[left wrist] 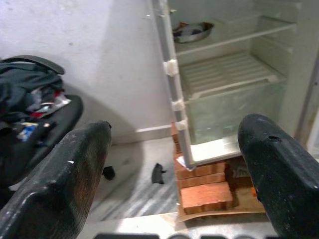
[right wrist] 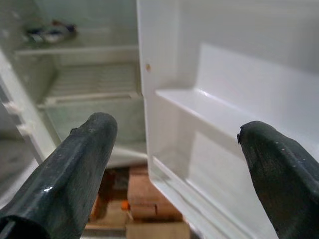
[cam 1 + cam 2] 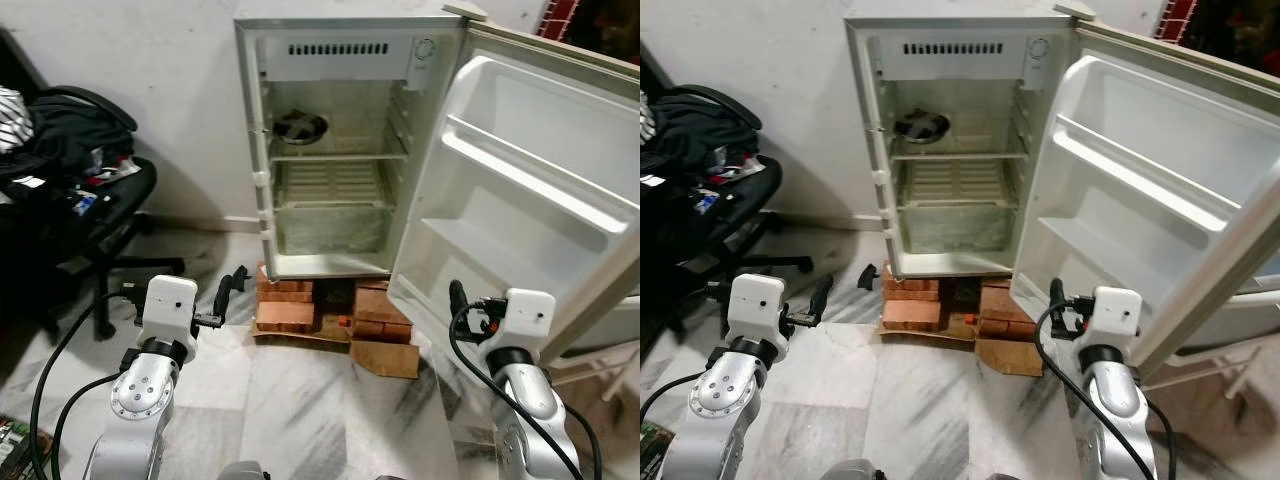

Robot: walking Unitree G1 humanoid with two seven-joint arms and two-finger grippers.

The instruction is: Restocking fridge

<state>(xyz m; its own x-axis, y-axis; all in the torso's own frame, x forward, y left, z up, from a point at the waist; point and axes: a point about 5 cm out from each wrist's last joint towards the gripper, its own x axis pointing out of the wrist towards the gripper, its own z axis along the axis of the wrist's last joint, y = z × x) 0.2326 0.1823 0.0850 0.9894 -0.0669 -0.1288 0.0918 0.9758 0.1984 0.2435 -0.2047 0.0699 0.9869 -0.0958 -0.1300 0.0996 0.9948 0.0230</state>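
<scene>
Fridge (image 3: 330, 150) upper centre of frame, door (image 3: 520, 190) swung wide to the right; metal bowl (image 3: 300, 126) on top shelf. Left gripper (image 1: 169, 179) and right gripper (image 2: 174, 169) both spread apart, holding nothing. Shelves lie straight ahead; right gripper nearer door racks.

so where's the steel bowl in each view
Left eye: steel bowl on the fridge's upper shelf, upper centre.
Right eye: same shelf, left of centre.
Left wrist: near the top edge.
Right wrist: blurred, top left corner.
Shared landmark: the brick stack under the fridge.
</scene>
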